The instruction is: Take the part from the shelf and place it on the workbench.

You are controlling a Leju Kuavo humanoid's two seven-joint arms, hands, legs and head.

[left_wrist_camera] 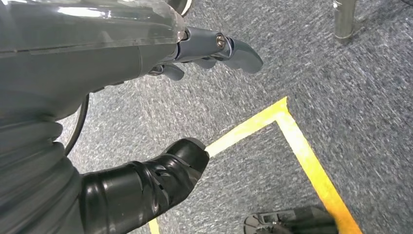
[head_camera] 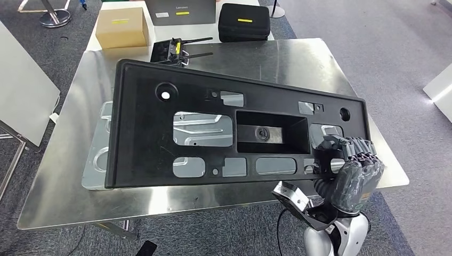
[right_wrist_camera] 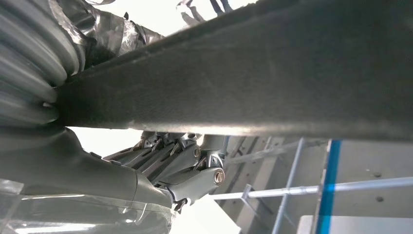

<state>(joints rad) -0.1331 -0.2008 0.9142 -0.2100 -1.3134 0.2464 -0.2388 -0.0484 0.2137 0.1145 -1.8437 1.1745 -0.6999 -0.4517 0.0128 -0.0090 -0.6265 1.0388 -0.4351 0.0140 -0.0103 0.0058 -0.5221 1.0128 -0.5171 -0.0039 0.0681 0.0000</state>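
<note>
**Steel workbench with a black panel held over it**

Grey carpet surrounds a shiny metal workbench (head_camera: pixel 64 176). At its far edge sit a cardboard box (head_camera: pixel 121 26) with a yellow label, a black case (head_camera: pixel 244 21) with a yellow strip, and a grey laptop (head_camera: pixel 181 10) printed "Lenovo". A long black plastic panel (head_camera: pixel 160 128) with many cut-out openings is tilted above the bench; the right hand (head_camera: pixel 354 165) clamps its near right corner. The left hand (left_wrist_camera: pixel 204 53) hangs over carpet, fingers apart, holding nothing.

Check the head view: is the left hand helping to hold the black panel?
No. The right hand alone grips the black panel at one end, and the panel's other end has no hand on it.
</note>
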